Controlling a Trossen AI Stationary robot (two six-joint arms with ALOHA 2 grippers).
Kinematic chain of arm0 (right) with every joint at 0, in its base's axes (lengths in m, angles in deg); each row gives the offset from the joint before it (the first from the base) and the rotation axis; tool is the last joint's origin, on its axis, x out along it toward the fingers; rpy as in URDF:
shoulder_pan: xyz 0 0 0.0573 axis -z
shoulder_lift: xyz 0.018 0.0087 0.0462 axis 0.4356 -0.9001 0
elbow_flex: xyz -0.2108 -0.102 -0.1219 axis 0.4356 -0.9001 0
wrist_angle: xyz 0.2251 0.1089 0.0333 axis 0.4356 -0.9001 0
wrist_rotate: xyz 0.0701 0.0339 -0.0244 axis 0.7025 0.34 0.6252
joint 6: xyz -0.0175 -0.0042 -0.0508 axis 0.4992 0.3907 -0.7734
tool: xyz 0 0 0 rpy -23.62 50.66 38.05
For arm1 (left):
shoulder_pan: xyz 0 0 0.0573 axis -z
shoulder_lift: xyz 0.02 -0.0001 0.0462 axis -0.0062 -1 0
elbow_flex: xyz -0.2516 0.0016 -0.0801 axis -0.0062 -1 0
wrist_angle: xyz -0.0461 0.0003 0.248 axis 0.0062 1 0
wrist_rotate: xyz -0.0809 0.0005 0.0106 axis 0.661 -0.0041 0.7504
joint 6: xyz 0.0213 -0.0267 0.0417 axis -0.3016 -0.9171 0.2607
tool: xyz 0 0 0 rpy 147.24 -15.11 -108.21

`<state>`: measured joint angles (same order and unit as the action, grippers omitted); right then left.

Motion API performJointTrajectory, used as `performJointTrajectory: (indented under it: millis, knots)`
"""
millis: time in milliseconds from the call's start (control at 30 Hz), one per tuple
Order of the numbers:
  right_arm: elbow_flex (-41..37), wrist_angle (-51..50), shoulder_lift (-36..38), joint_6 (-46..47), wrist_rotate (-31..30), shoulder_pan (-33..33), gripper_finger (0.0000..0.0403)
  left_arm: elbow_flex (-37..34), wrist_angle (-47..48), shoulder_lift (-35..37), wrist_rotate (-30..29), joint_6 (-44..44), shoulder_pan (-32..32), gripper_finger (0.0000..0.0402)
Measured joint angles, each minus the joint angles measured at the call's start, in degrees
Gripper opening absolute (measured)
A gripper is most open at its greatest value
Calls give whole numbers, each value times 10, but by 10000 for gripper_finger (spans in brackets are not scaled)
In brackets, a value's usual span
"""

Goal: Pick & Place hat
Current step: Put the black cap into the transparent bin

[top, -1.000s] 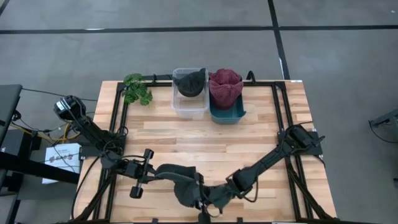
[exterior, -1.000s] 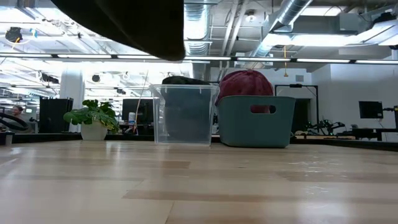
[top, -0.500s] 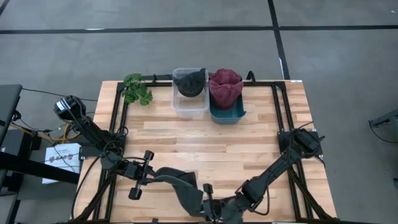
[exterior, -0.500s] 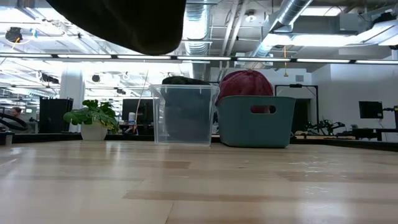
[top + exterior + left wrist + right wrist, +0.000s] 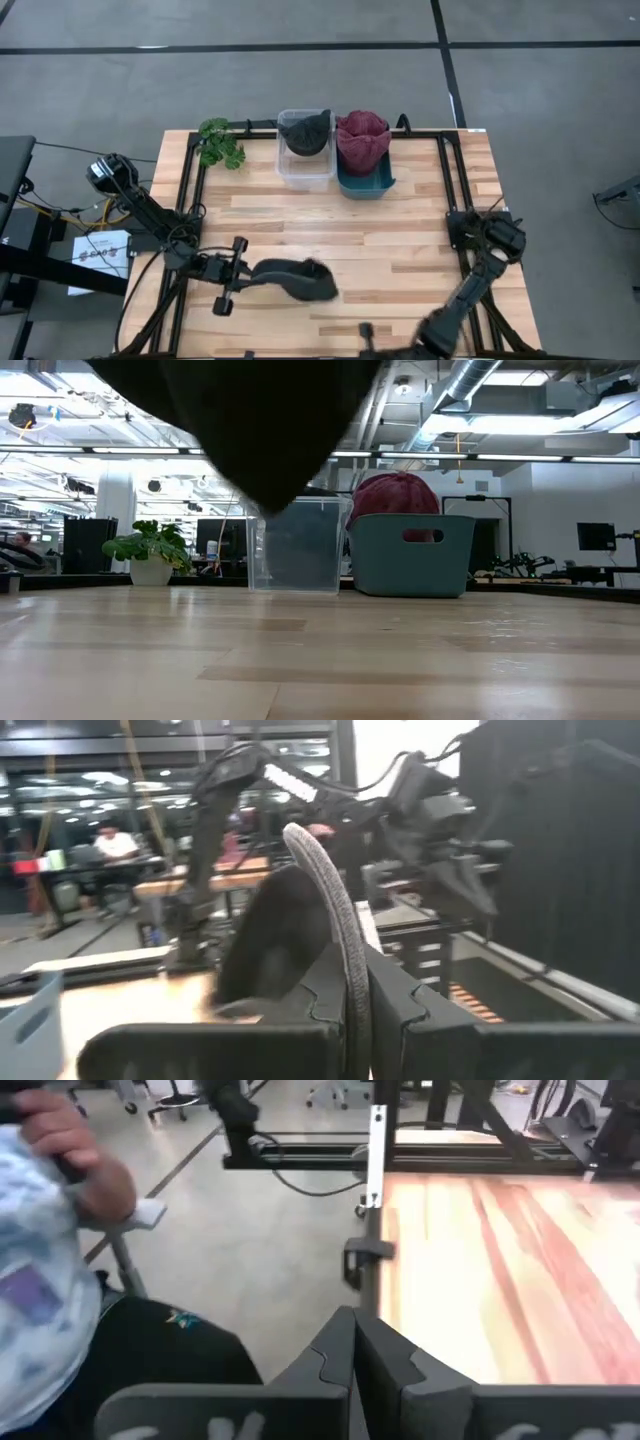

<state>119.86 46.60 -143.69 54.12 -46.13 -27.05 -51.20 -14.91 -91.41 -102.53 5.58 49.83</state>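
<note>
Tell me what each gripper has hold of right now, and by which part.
The left gripper is shut on the dark hat, pinching its edge band. The right gripper is shut and holds nothing.

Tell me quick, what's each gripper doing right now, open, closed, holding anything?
Left gripper: closed on the dark hat's brim, holding it above the table.
Right gripper: closed, holding nothing, at the table's near edge.

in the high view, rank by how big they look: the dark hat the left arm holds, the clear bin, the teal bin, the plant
1. clear bin
2. teal bin, close to the clear bin
3. dark hat, though raised nearer the camera, so unsure
4. plant
</note>
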Motion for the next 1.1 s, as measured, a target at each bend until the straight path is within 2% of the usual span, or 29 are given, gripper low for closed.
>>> performJointTrajectory:
  millis: [100, 267, 367, 433, 633, 933, 1000, 1100]
  knots:
    - [0, -17, 0, 0, -90, -17, 0, 0, 0, 0, 15, -1, 2, 15]
    - [0, -70, 0, 6, -315, -32, 0, 0, -1, 0, 18, -1, 2, 15]
    - [0, -112, 0, 34, -401, -35, 0, 0, -1, 0, 21, -3, 2, 15]
    - [0, -140, 1, 60, -432, -29, 0, 0, -1, 0, 22, -3, 2, 15]
    - [0, -244, 2, 184, -444, 15, 0, 0, -2, 0, 27, -3, 2, 15]
    - [0, -518, 2, 478, -342, 94, 0, 0, -5, 4, 42, -7, 5, 15]
    - [0, -548, 2, 509, -319, 111, 0, 0, -6, 9, 59, -7, 5, 15]
    - [0, -542, 2, 486, -287, 133, 0, 0, -5, 13, 63, -8, 5, 15]
